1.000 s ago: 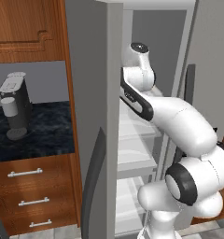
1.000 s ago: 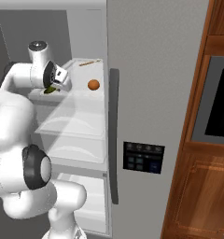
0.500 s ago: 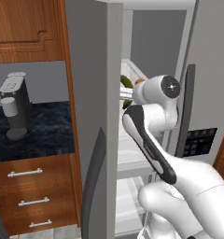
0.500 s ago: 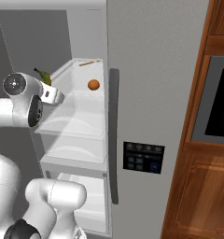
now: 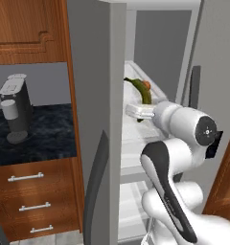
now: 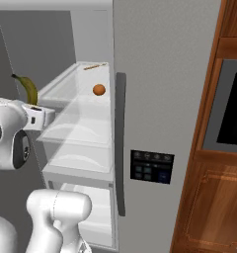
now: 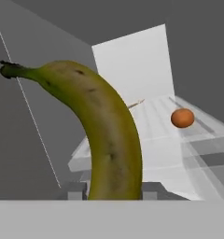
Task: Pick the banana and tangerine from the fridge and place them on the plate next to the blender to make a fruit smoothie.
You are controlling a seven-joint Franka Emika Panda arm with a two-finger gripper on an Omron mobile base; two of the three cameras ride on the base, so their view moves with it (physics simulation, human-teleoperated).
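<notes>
Cabinets: brown wooden upper cabinet (image 5: 26, 28) is hanging above the table; a tall wooden unit (image 6: 209, 197) is standing at the far right.
Drawers: three wooden drawers (image 5: 33, 198) with pale bar handles are sitting under the table.
Table: dark speckled table (image 5: 45, 136) is carrying a black-grey coffee machine (image 5: 15, 107).
Wall: a plain grey wall (image 5: 45, 83) is showing behind the coffee machine.
Oven: a dark built-in oven window (image 6: 231, 106) is sitting in the tall wooden unit.
Light: even, soft light is falling everywhere, casting no hard shadows.

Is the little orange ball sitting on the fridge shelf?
Yes, the tangerine rests on the white upper fridge shelf, apart from the held banana.
</notes>
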